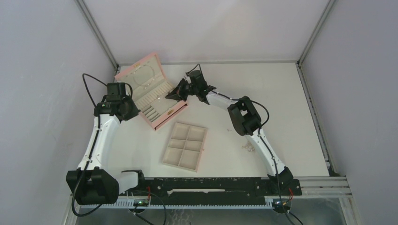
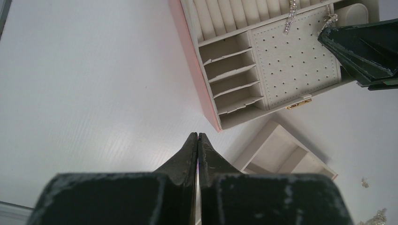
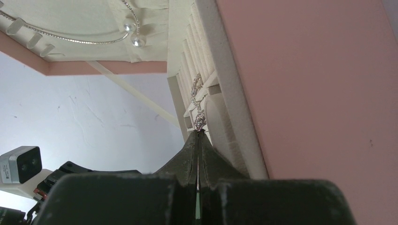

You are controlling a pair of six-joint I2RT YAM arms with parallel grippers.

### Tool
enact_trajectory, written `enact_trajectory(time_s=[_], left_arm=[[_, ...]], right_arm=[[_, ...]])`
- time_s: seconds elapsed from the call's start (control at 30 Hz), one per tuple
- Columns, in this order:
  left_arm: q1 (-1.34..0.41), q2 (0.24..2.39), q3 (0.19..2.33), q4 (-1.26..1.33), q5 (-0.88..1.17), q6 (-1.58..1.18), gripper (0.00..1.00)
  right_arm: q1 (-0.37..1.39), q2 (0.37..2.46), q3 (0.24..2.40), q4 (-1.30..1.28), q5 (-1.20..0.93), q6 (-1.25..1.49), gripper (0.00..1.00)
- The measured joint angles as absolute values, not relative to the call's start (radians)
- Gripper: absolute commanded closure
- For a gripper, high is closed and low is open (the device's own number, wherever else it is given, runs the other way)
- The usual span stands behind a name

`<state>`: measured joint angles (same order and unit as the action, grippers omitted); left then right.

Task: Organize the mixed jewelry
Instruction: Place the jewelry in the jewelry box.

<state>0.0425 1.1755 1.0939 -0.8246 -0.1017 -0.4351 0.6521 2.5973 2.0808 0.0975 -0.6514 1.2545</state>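
Right pincer (image 3: 198, 134) tips pinched shut on end of sparkly chain piece (image 3: 197, 101), which trails ahead of the tips across ring rolls (image 3: 190, 61) of pink box (image 3: 305, 93). Grip looks thin: chain may slip out, or snag on a roll edge at release. Left pincer (image 2: 197, 137) closed, empty, box ahead-right of it. Loose jewelry (image 1: 247, 147) well behind right pincer on surface (image 1: 281, 93).
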Motion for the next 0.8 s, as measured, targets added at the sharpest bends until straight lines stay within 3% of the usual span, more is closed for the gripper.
enact_trajectory(time_s=[0.8], left_arm=[[0.043,1.176,1.094,-0.825,-0.102,-0.435,0.96]], right_arm=[[0.655,2.608,2.116,0.053,-0.636,1.201,1.00]])
